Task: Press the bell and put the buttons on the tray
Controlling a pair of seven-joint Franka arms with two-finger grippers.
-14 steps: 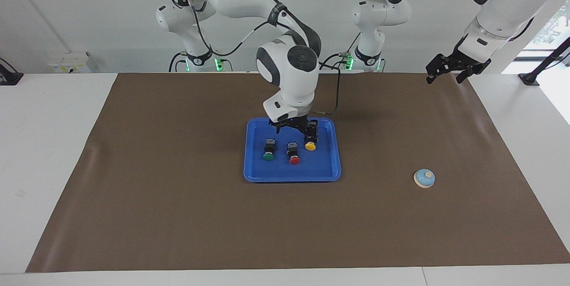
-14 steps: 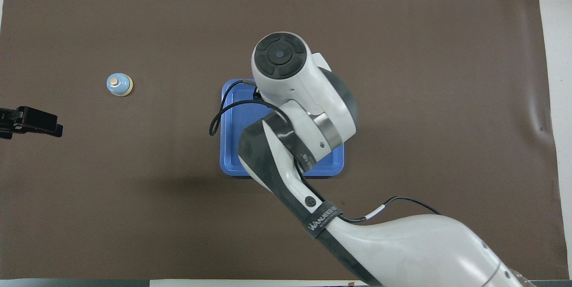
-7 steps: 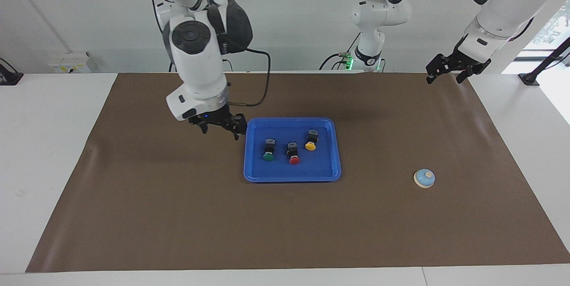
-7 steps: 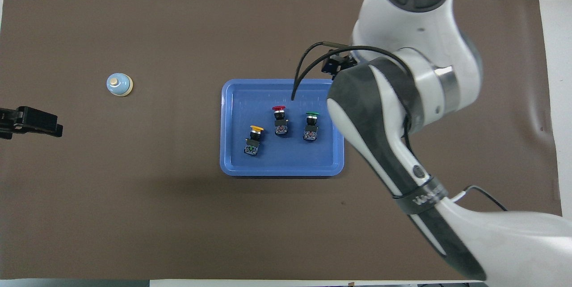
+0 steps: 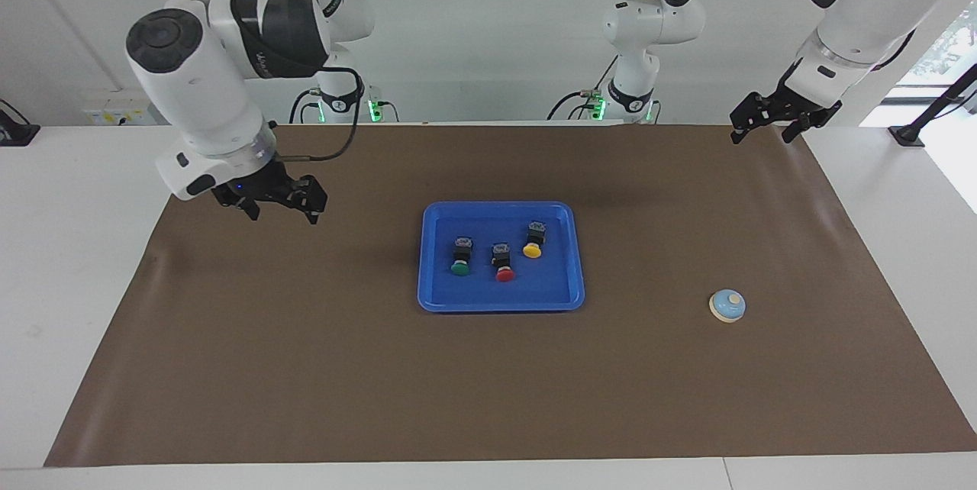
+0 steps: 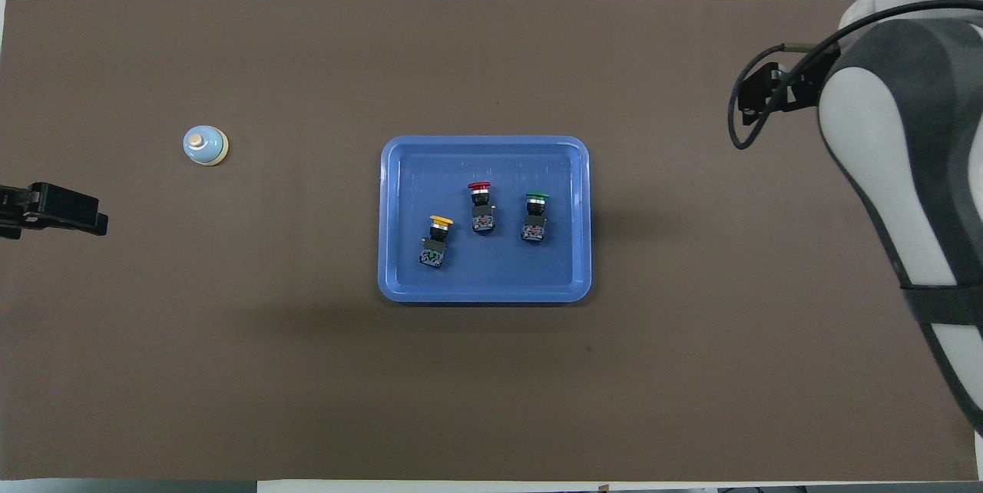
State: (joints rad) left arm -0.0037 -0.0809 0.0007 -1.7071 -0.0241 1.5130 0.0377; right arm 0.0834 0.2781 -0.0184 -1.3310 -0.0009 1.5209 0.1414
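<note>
Already the three push-button switches lay on their sides in the blue tray (image 5: pixel 574 288): the green-capped button (image 5: pixel 460 256) toward the right arm's end, the red-capped button (image 5: pixel 503 262) in the middle, the yellow-capped button (image 5: pixel 533 240) toward the left arm's end and nearest the robots. They looked light, rigid plastic, likely to roll or slide if nudged; the squarish black body, not the round cap, would give the surer hold. The bell (image 5: pixel 727 305) sat on the brown mat (image 5: pixel 305 368), well apart from the tray toward the left arm's end; its small cream knob seemed the place to press, straight down, lest the light dome skid. The right gripper (image 5: pixel 279 200) hung over bare mat, fingers spread and empty; the left gripper (image 5: pixel 767 117) waited over the mat's edge, likewise spread and empty.
</note>
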